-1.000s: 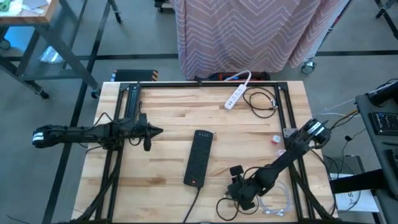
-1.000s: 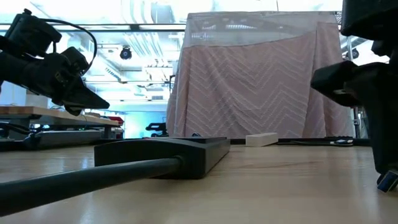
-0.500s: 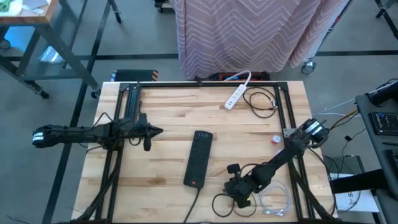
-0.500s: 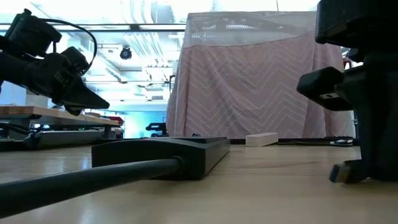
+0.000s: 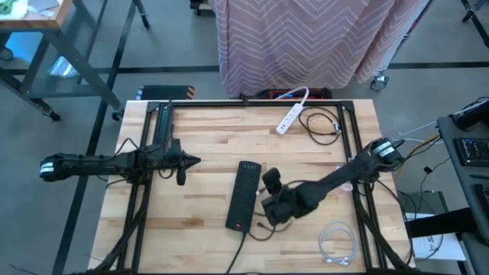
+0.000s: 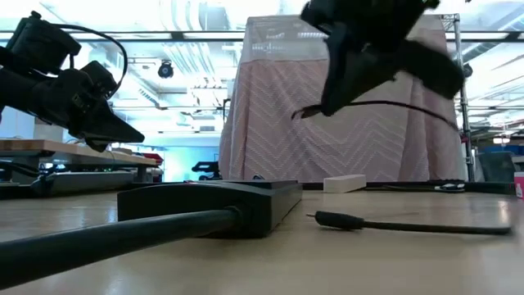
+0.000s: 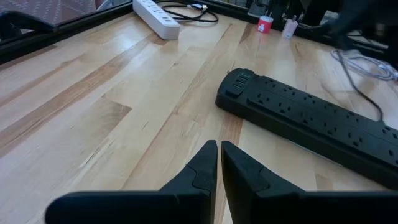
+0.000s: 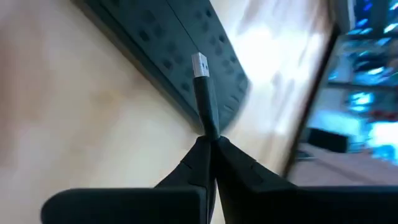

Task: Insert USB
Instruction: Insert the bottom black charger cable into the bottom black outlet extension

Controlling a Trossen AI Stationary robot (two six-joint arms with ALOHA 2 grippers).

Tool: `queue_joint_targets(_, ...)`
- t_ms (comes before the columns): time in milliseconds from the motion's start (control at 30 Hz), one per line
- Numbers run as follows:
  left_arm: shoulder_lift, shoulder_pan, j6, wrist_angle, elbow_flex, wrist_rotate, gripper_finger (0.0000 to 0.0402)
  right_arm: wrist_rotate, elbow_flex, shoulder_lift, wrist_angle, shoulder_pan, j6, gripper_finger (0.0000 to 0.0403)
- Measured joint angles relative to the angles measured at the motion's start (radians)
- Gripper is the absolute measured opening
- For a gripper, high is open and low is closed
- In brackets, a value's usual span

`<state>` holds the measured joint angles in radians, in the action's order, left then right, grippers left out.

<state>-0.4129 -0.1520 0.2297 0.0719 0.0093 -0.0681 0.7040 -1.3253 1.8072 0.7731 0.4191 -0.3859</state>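
While pinched, USB plug (image 8: 200, 64) beside strip edge (image 8: 180, 99)

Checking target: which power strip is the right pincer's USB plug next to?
The black power strip mid-table, beside the right pincer; the white power strip lies at the far edge.

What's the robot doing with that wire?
The right gripper is pinching a black USB cable, with the silver plug sticking out past its jaws. It is holding the plug in the air next to the black power strip in the middle of the table, but the plug isn't in any socket yet. The rest of the cable trails on the wood. The left gripper waits with its jaws shut, off to the left side, holding nothing.
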Motion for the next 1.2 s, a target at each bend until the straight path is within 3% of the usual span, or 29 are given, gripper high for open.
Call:
queue_joint_targets(233,0.000,0.000,0.000,-0.001,0.000,0.000,0.0009,0.136,-0.008,0.005,-0.053,-0.137,-0.470,0.0002)
queue_joint_targets(600,0.000,0.000,0.000,0.000,0.000,0.000,0.0009,0.126,0.017,0.005,-0.105,-0.231,-0.746,0.0002)
queue_joint_targets(967,0.000,0.000,0.000,0.005,0.000,0.000,0.0009,0.125,0.024,0.005,-0.110,-0.237,-0.670,0.0002)
queue_joint_targets(1200,0.000,0.000,0.000,0.004,0.000,0.000,0.0009,-0.005,0.024,0.005,-0.220,-0.235,-0.600,0.0002)
